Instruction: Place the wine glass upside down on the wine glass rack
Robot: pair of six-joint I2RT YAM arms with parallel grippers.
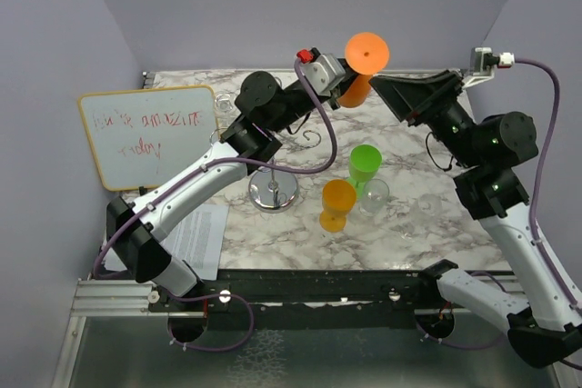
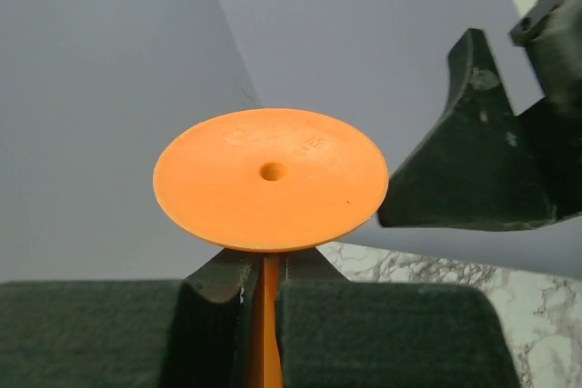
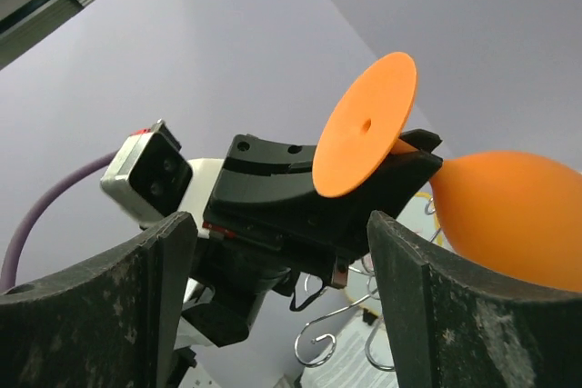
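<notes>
An orange wine glass hangs in the air above the back of the table, tilted, with its round foot on top and its bowl lower. My left gripper is shut on its thin stem, just under the foot. My right gripper stands open close to the right of the glass, with nothing between its fingers; it does not touch the glass. The chrome wine glass rack stands lower left of the glass, its curled arms below the left gripper.
A green glass, a second orange glass and a clear glass stand in the middle of the marble table. A whiteboard leans at the left and a paper sheet lies near the front left.
</notes>
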